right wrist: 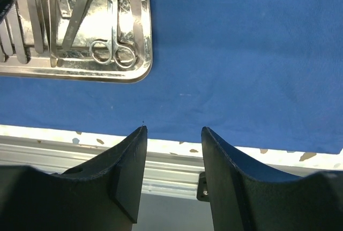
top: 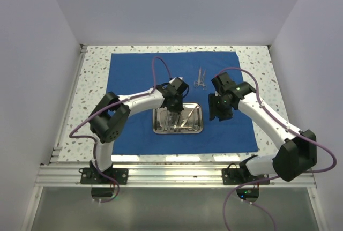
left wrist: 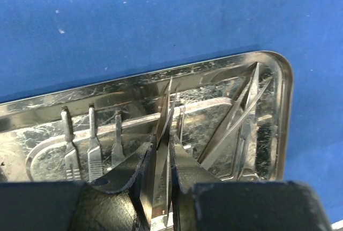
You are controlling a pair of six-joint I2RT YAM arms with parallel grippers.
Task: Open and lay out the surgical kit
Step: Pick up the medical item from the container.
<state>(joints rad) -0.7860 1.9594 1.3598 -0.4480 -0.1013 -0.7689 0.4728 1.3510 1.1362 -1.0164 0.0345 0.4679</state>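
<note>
The royal-blue cloth (top: pixel 134 75) lies spread flat on the table. The steel tray (top: pixel 197 129) sits at its middle and shows in the left wrist view (left wrist: pixel 225 65) and the right wrist view (right wrist: pixel 140 38). My left gripper (top: pixel 174 105) is over the tray, shut on a slender silver pair of tweezers (left wrist: pixel 165 114) whose tip points at the tray's far wall. Three scalpel-like handles (left wrist: pixel 94 148) lie in the tray on the left and scissor-like forceps (left wrist: pixel 242 118) on the right. Two pairs of forceps (top: pixel 200 79) lie on the cloth behind the tray. My right gripper (top: pixel 217 114) (right wrist: pixel 172 130) is open and empty, right of the tray.
The speckled table top (top: pixel 91 86) shows around the cloth. An aluminium rail (top: pixel 171 174) runs along the near edge and shows in the right wrist view (right wrist: pixel 171 158). White walls close in the left, back and right sides.
</note>
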